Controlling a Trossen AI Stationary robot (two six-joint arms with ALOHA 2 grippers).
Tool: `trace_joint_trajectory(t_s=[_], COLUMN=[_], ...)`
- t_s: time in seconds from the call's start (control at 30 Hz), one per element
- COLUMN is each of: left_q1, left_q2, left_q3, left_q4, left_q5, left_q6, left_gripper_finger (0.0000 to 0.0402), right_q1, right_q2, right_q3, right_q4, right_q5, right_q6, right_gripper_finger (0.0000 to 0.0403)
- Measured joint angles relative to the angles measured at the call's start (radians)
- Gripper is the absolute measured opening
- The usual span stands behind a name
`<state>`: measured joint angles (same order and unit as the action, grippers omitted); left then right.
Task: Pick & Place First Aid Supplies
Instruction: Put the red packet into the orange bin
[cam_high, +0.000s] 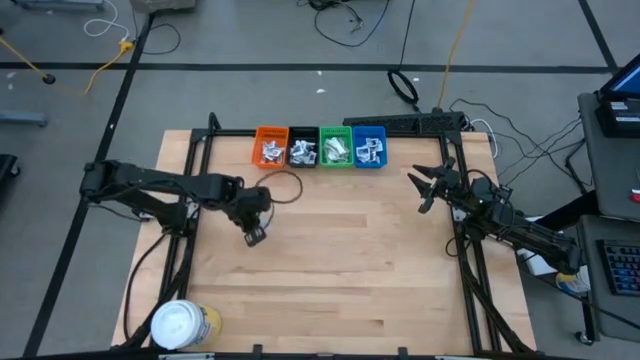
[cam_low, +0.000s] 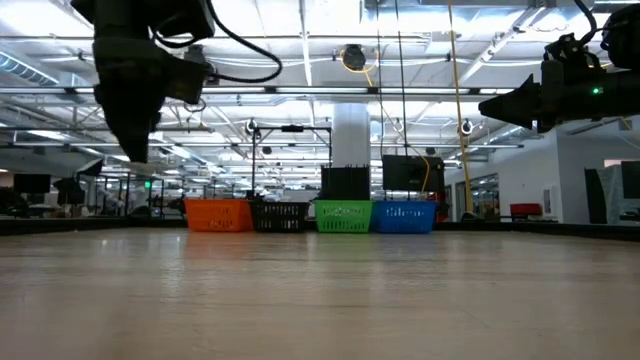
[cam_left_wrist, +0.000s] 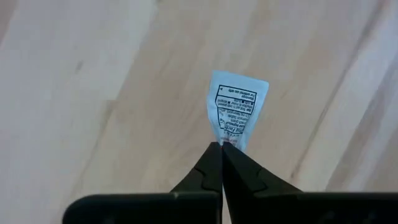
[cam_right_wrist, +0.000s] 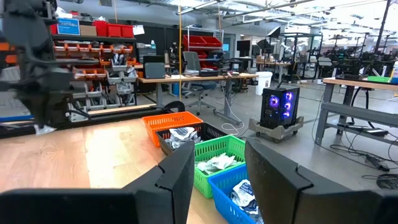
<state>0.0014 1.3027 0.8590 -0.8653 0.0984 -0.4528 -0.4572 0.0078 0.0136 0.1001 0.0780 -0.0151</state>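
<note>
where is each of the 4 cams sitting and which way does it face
High view: above, straight down on the table; both arms show.
Low view: table height, facing the bins; left gripper hangs on the left.
Left wrist view: looks down at the wood; shut fingers pinch a white sachet.
Right wrist view: looks across the table; open right gripper in front.
Shared: orange bin, also in the low view and right wrist view.

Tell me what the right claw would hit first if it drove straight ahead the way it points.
Probably no bin: the open right claw points level, above the green bin and blue bin, though depth is unclear.
</note>
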Motion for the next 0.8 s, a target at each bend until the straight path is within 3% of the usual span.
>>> trace_joint_trajectory(t_s=[0.33, 0.53, 0.8], left_q1=[0.162, 0.325, 0.561], left_q2=[-0.044, -0.038, 0.114], left_q3=[0.002, 0.01, 0.167], left_q4=[-0.136, -0.135, -0.201], left_q5=[-0.036, -0.04, -0.044], left_q6=[-0.454, -0.473, -0.348], left_gripper_finger=[0.0001, 0.0001, 0.0], right_q1=[0.0, 0.0, 0.0], right_q2=[0.0, 0.0, 0.0], right_q3=[0.0, 0.0, 0.0], right_q4=[0.0, 0.0, 0.0], right_q5=[0.0, 0.0, 0.0], right_q6=[0.0, 0.0, 0.0], right_gripper_finger=[0.0139, 0.0139, 0.0139])
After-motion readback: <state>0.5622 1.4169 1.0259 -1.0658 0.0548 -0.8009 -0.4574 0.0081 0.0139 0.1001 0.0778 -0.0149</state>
